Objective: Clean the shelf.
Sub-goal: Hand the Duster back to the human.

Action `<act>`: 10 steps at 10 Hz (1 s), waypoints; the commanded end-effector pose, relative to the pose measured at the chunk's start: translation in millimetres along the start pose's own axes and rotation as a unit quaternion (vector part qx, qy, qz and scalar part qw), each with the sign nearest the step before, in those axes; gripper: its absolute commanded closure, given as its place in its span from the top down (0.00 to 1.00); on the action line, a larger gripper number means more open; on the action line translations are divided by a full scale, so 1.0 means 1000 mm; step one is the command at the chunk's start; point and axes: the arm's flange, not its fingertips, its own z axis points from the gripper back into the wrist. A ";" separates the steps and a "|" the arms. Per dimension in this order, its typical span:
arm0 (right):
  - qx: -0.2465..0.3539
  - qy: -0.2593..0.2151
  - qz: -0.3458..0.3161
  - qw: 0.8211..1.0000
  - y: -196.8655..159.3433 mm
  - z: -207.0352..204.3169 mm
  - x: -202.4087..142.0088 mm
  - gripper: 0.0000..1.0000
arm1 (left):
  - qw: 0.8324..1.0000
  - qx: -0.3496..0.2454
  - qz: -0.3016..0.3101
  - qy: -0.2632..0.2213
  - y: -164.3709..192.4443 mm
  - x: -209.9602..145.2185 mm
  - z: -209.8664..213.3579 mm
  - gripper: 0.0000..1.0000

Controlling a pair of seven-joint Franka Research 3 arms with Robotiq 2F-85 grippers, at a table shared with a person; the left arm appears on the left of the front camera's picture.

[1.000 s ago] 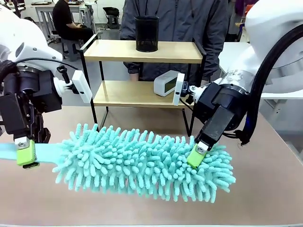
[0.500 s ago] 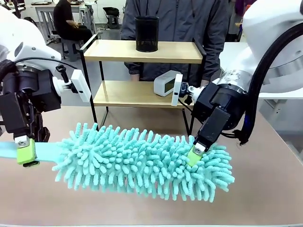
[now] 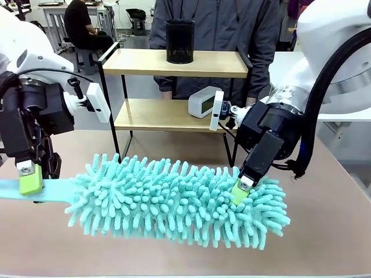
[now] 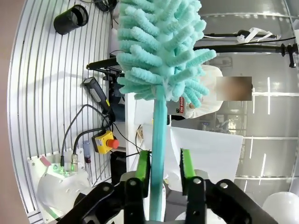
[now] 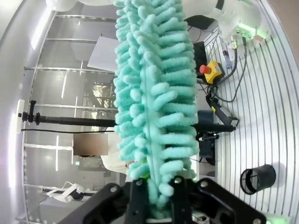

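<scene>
the left gripper (image 3: 30, 178) stands parted around the duster handle (image 3: 35, 190), no longer squeezing it. the duster (image 3: 179, 200) is held long above the desk (image 3: 324, 231), left to right. the right gripper (image 3: 242, 190) is clamped into its far end. the shelf (image 3: 174, 63) stands behind, nearer the right arm.

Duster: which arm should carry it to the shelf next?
Right. The right gripper is shut on the duster head, nearer the shelf. The left gripper stands open around the handle, no grip.
</scene>
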 end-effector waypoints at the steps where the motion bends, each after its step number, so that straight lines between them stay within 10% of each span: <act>1: 0.008 0.014 -0.005 1.000 0.003 0.002 0.004 0.00 | 1.000 0.001 -0.013 -0.021 -0.005 -0.003 0.005 1.00; 4: 0.010 0.004 -0.006 1.000 0.002 0.009 -0.002 0.00 | 0.997 0.014 -0.003 -0.071 -0.008 -0.026 0.023 1.00; 7: -0.001 -0.040 0.001 0.999 0.013 0.041 -0.030 0.00 | 0.964 0.075 0.009 -0.253 -0.029 -0.111 0.074 1.00; 10: 0.000 -0.074 0.044 0.996 0.042 0.088 -0.072 0.00 | 0.812 0.152 0.099 -0.555 -0.030 -0.229 0.106 1.00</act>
